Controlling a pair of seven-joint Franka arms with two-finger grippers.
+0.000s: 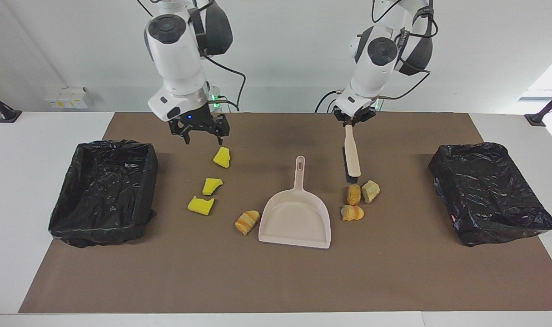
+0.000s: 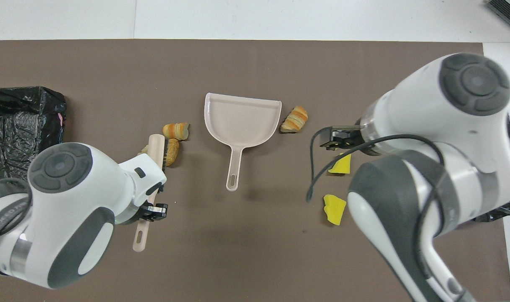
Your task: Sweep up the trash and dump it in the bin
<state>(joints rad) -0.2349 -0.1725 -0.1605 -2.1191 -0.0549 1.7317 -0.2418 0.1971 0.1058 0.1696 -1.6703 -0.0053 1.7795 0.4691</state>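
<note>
Left gripper point(image 1: 354, 121) clamped on brush point(image 1: 351, 156), bristles at bread lumps point(image 1: 359, 200) beside dustpan point(image 1: 296, 217), right gripper point(image 1: 202, 134) fingers spread above yellow foam scraps point(image 1: 211, 182), striped lump point(image 1: 247, 221) close beside dustpan.

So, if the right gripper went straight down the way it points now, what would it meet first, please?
Probably the brown mat, close beside the nearest yellow scrap; the right gripper hangs open above, and depth is uncertain.

I see the dustpan point(image 1: 295, 221) mid-desk point(image 1: 276, 281), one bin point(image 1: 104, 190) at the right arm's end, another bin point(image 1: 489, 193) at the left arm's. Trash lumps point(image 1: 358, 200) lie beside the dustpan toward the left arm's end, scraps point(image 1: 207, 186) toward the right arm's.
</note>
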